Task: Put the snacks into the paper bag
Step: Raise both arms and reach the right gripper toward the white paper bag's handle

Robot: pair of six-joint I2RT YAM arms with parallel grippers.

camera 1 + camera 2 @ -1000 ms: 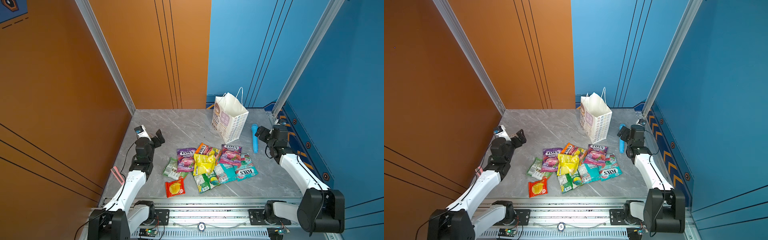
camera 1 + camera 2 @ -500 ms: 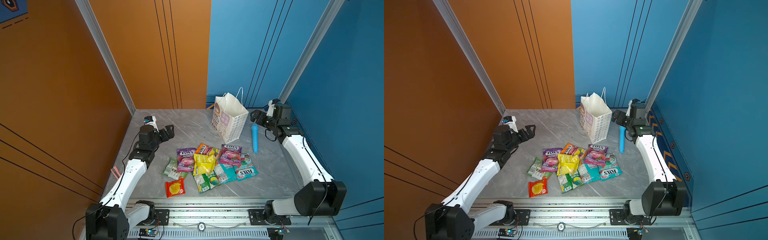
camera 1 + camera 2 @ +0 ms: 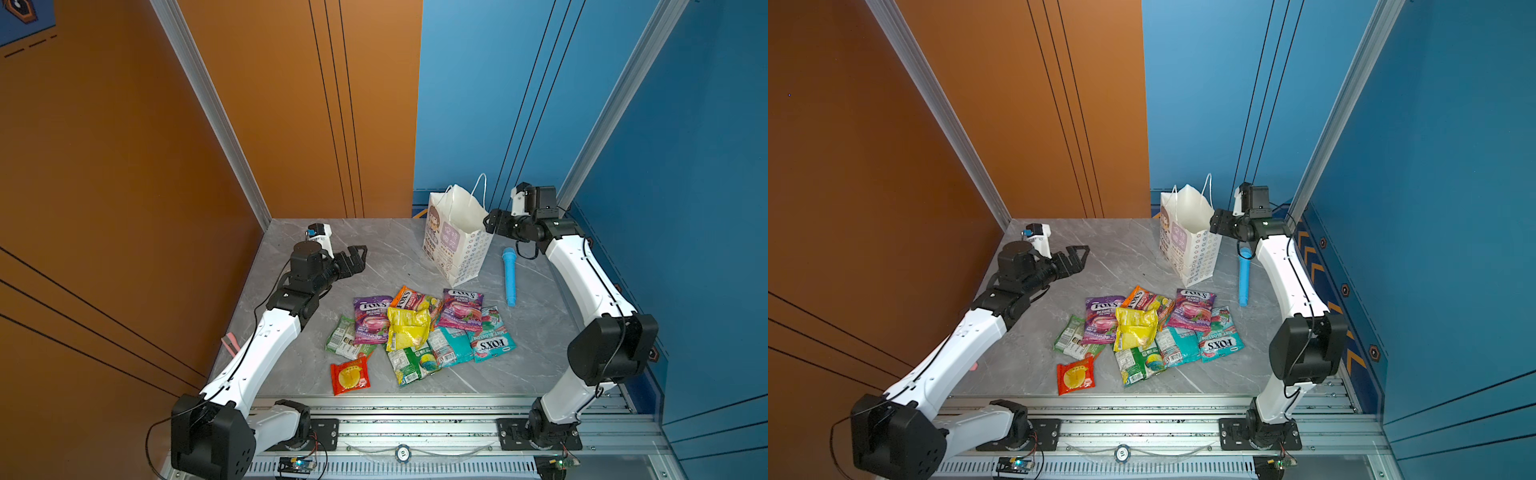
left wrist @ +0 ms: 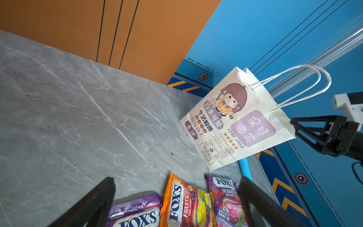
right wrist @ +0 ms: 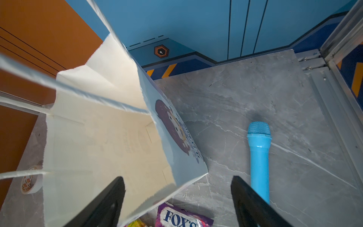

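Paper bag (image 3: pixel 457 245): I see white paper, a brown-haired cartoon girl in yellow, lilac panels and small coloured rings on the side.
Snacks (image 3: pixel 407 328): on my feed these are purple, teal, orange, yellow and green, plus a red one with a yellow disc.
Stick (image 3: pixel 509 276): light blue.
Table (image 3: pixel 395 249): I read it as grey with pale veins.
Wall (image 3: pixel 291 104): orange, then blue, with thin dark lines.

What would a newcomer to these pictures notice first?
First, the bright heap of snacks, purple, teal, yellow and red, in the middle of the grey table. Behind it stands the white paper bag, mouth open, with the right hand open at its top edge and a blue stick lying beside it.
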